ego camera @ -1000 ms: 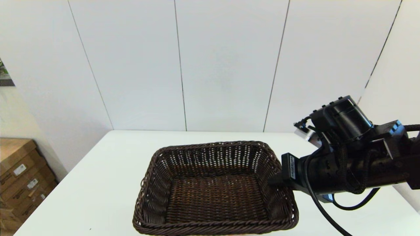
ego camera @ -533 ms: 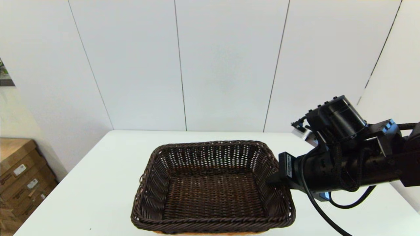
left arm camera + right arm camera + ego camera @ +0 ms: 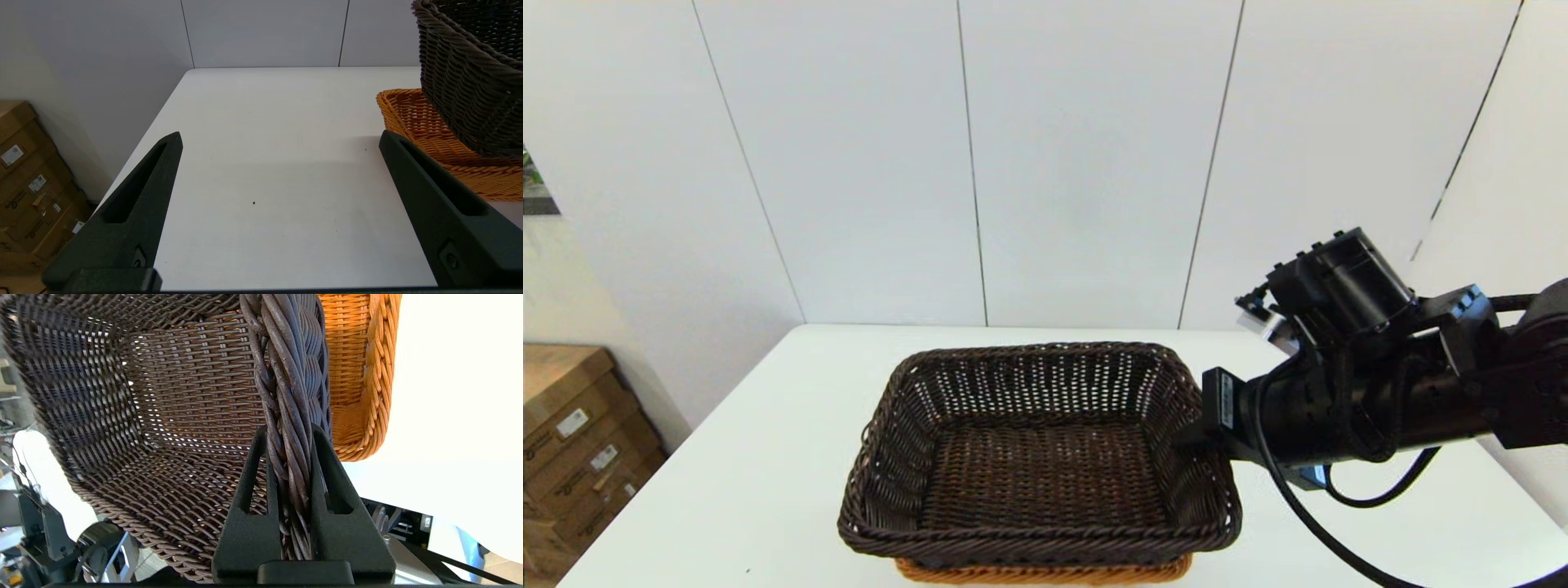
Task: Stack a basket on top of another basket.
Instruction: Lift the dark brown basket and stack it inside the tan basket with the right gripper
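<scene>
Dark brown rectangular woven wicker basket held level above orange-tan rectangular woven wicker basket, long axis left-right across white table. My right gripper pinches its right braided rim. My left gripper spread wide, holding nothing, beside baskets.

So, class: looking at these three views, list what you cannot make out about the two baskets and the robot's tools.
- Orange basket: in the head view the dark basket hides all but a strip.
- Whether the dark basket touches the orange one: not shown in any view.
- Right tool: in the head view its fingers are hidden by its own arm.
- Left tool: out of the head view.
</scene>
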Controlling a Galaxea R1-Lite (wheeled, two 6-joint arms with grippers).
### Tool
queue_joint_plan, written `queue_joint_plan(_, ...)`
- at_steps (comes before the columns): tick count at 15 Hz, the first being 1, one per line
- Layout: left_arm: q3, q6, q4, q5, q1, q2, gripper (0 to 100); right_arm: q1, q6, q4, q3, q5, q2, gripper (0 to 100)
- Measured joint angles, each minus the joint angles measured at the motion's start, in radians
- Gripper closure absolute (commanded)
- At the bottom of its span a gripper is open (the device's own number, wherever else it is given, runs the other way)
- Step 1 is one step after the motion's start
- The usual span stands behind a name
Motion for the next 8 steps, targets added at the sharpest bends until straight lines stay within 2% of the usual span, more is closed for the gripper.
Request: queue_joint_plan(8,0.0,0.0,0.0,0.0,0.0,0.0,0,-0.008,0.064,-0.011,-0.015,-0.005,0.05,100)
